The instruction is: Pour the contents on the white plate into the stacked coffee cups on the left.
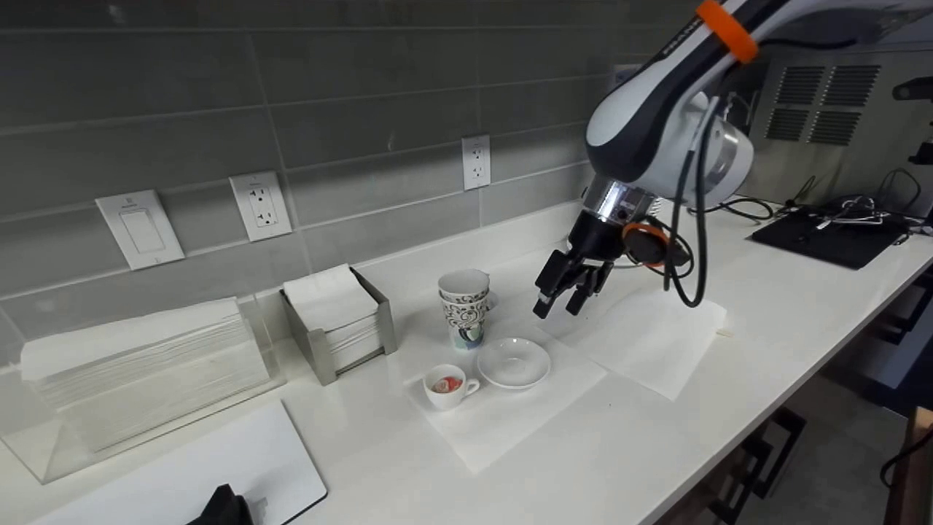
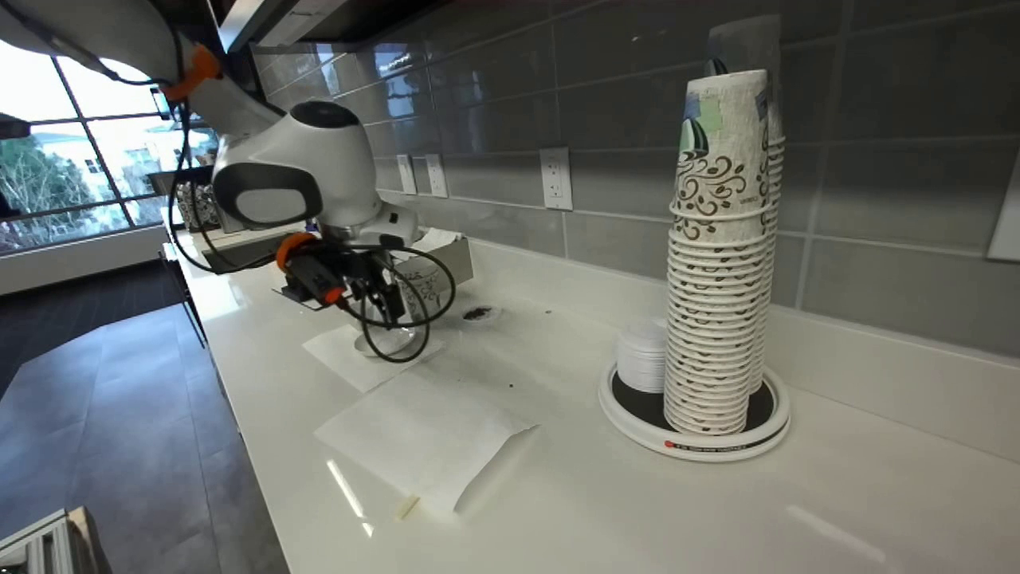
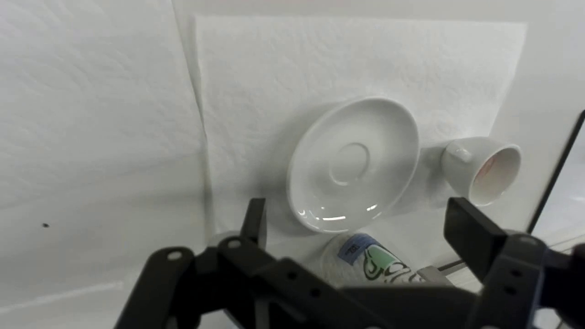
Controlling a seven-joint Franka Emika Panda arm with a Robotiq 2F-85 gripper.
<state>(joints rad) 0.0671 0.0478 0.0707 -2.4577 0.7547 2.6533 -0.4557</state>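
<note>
Gripper (image 1: 560, 302): black, blocky and angular; its two fingers (image 3: 470, 233) stand wide apart in the wrist view, at lower centre and lower right. In an exterior view it hangs in the air right of centre, up and right of the saucer.
White saucer (image 1: 514, 362): smooth glazed ceramic, round, with a raised rim and a shallow ring in its middle; it lies on a paper towel at the centre of the wrist view, bright glints along its lower edge.
Stacked paper cups (image 1: 463, 313): matte, tapered, nested, mouth up, printed with dark scrollwork; just beside the saucer, to its upper left in an exterior view. Whether they touch it cannot be told.
Espresso cup (image 1: 444, 400): squat, rounded, glossy white, with a loop handle; near the saucer, to its lower left. Something red lies inside, too small to name.
Paper towels (image 1: 510, 423): thin white sheets, softly embossed; another sheet, upper right, has a curled edge.
Napkin holder (image 1: 321, 354): grey, straight-sided, packed with flat white napkins (image 1: 335, 299), left of centre.
Tall cup column (image 2: 709, 319): ridged by its many rims, right of the frame in an exterior view, on a round turntable (image 2: 701, 453) with a white rim.
Counter (image 1: 619, 445): hard, white, glossy.
</note>
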